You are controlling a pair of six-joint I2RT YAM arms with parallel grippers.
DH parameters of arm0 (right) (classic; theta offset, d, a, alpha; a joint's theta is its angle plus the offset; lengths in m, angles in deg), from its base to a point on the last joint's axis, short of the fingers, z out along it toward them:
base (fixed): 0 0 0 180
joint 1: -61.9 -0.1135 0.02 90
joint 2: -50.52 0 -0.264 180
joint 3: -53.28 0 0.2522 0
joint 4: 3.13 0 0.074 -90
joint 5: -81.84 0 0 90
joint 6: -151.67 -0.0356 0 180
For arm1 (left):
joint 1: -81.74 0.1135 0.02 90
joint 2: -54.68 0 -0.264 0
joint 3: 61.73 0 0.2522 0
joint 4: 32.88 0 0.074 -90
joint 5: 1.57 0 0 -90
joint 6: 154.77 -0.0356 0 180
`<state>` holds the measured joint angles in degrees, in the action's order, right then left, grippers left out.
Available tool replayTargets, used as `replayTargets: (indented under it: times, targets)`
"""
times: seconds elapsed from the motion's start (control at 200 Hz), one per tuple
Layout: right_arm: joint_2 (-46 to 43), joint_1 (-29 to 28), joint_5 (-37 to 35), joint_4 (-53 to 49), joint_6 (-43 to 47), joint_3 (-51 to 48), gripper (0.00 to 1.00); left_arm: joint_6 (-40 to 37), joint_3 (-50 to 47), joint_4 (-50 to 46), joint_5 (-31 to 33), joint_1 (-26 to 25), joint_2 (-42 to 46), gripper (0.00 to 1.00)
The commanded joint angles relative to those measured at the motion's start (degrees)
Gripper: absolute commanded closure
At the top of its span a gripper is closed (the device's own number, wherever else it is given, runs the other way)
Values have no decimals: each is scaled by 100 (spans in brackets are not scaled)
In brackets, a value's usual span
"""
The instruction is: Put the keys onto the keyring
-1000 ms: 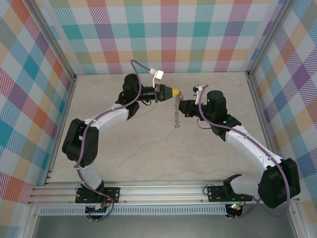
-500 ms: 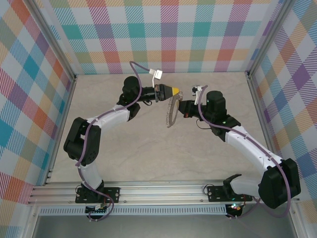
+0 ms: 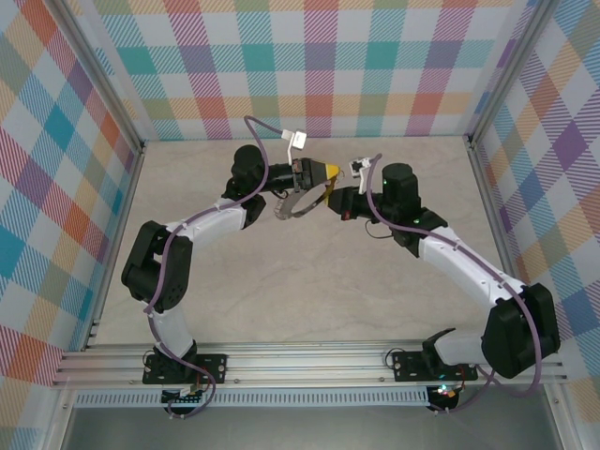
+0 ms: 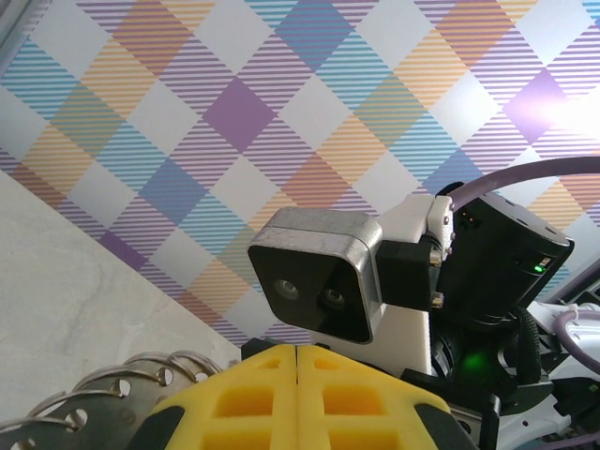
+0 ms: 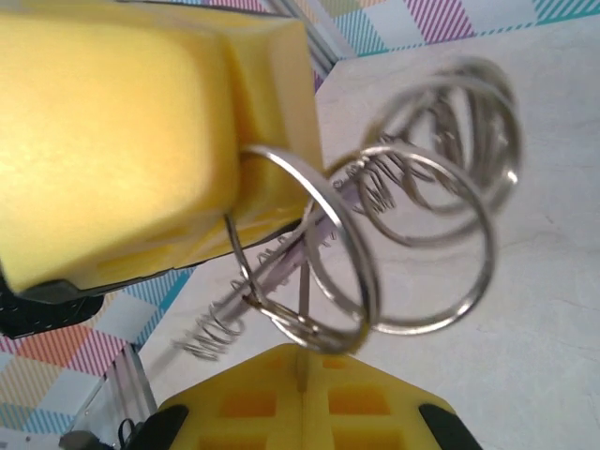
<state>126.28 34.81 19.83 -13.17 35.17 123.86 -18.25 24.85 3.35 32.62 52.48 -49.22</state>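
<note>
The right gripper (image 5: 302, 364) has its yellow pads pressed together, pinching a thin metal stem (image 5: 303, 319) that rises to where the wire loops meet. From here I can't say whether that stem is a shaft or part of the hoop. Nose to nose with it, the left gripper (image 4: 298, 367) is clamped too, and it looks to be gripping the keyring (image 4: 103, 403) by its rim. The hoop is held up off the table (image 3: 281, 291) between the two arms, sagging down and toward the left arm. What may be the key (image 5: 317, 239) is a faint lilac streak running among the loops just above the right pads, though it is too blurred to be sure. The main risk I see is a tug of war. If that stem is part of the hoop, both arms are locked onto the same bit of springy wire, so any pull apart or twist out of step could bend the hoop or tear it from one grip and let it swing or drop. The fringe of small loops (image 5: 380, 183) is another snag, since a tiny key could catch on one of them instead of the main ring and only look threaded. The fingertips are nearly touching, so a small overshoot would knock pad against pad. If the right pads ease at all, something that small would fall to the table and be awkward to pick up.
</note>
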Motion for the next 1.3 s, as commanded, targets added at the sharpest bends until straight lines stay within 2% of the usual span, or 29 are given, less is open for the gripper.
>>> replayTargets:
  times: [0.0,0.13,0.275,0.345,0.435,0.565,0.72,0.895,1.025,1.295]
  targets:
    - [93,-95,481,-83,324,376,100,55,40,353,-30,-168,-52,100]
    - [125,-90,503,-214,349,445,99,58,40,362,-1,-177,-55,100]
    - [-121,-44,286,-302,267,269,62,57,22,369,42,-177,-52,100]
    - [-370,23,239,-353,195,98,47,61,4,379,57,-177,-42,100]
    - [-836,161,167,-446,104,-190,38,83,-6,414,70,-177,-30,100]
    - [-1693,402,-19,-681,-14,-601,32,107,-29,465,78,-175,-8,100]
    - [-2481,627,-433,-668,-316,-895,30,140,-41,535,75,-177,-9,100]
    - [-2564,662,-925,-446,-589,-842,33,177,-55,590,70,-177,1,100]
    - [-2276,706,-970,-203,-804,-700,41,175,-64,634,49,-176,10,100]
    - [-1552,759,-499,572,-1257,-523,59,300,-68,810,24,-177,-25,100]
